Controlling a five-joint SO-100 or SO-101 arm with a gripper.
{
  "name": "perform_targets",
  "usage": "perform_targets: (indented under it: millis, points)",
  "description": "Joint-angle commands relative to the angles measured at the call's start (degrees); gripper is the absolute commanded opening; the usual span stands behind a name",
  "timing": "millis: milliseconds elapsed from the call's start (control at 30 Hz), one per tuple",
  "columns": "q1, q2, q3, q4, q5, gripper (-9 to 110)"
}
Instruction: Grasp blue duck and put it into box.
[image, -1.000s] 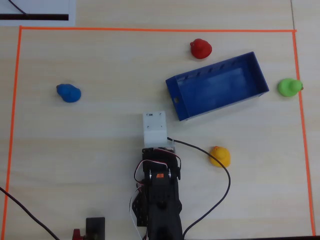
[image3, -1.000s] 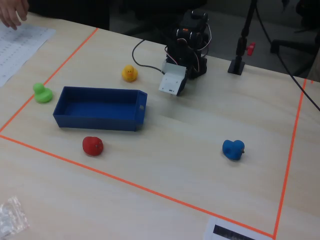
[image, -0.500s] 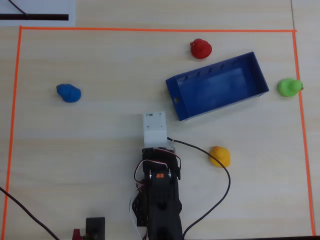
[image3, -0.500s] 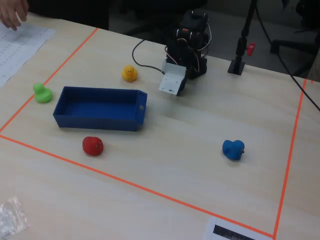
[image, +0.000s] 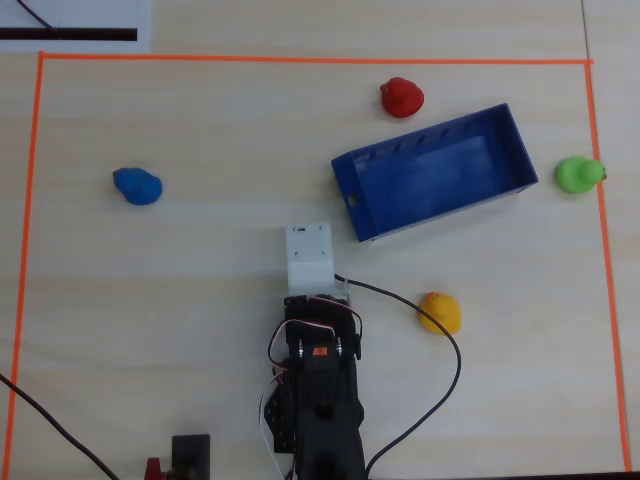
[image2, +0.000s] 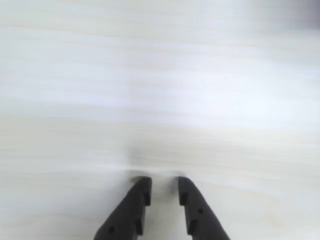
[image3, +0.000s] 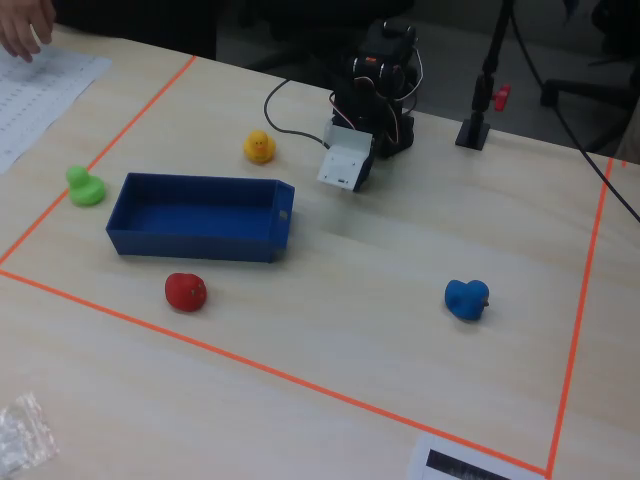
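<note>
On the table: four ducks, one blue duck (image: 137, 186), one box (image: 436, 172); gripper (image2: 163, 190) slightly spread, empty.

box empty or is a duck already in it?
Empty. The box shows only its bare blue floor in the overhead and fixed views; the blue duck sits on the table well away from it.
</note>
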Motion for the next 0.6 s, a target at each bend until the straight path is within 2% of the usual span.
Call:
perform_targets:
  millis: [0,200,267,333,400,567]
  points:
    - [0.09,-0.35,-0.26,1.05,-0.53,5]
    - [-0.62,-0.88,-0.26,0.35,-0.53,0]
    - [-4.31,-7.03,-5.27,-5.36,-0.62,0]
    - [-9.58,-20.30,-16.35,-14.50,5.62,0]
    - [-15.12,-34.98,-30.94,-18.19,10.37,0]
    - [-25.58,-68.82,-66.88,-17.93,13.89,20]
